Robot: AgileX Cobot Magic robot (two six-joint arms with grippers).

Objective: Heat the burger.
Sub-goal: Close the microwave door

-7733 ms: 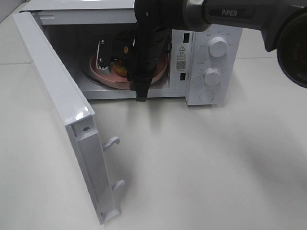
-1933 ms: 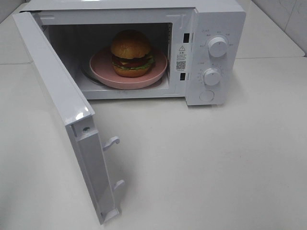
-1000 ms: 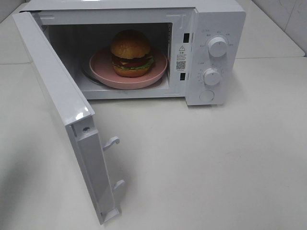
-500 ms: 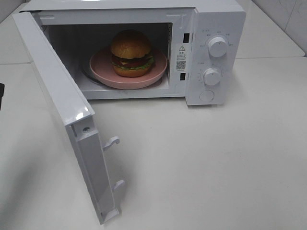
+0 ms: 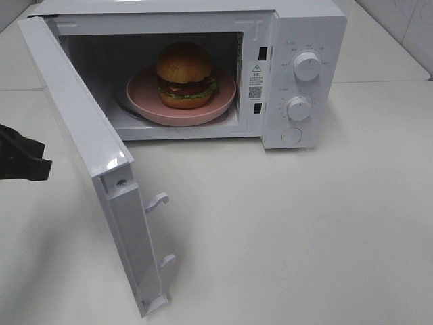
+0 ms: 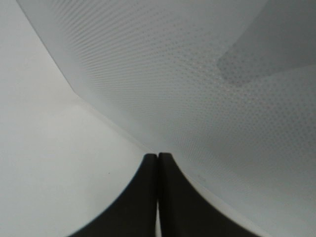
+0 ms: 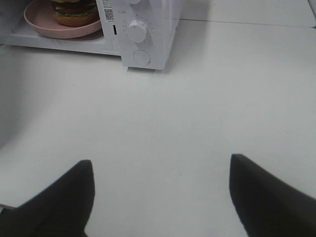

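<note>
Burger (image 5: 185,74) sits on plate (image 5: 141,97) inside microwave (image 5: 312,24); left gripper (image 6: 157,158), jaws pressed together and empty, should push flat against open door (image 5: 78,122) near its free edge.

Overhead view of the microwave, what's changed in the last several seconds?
The right gripper has pulled out of the microwave and hangs open over the table. The left gripper, shut, has come in from the left beside the open door. The burger and pink plate stayed put inside.

Bright even light casts soft shadows on the table (image 5: 304,223); glare marks the door (image 5: 88,135).
</note>
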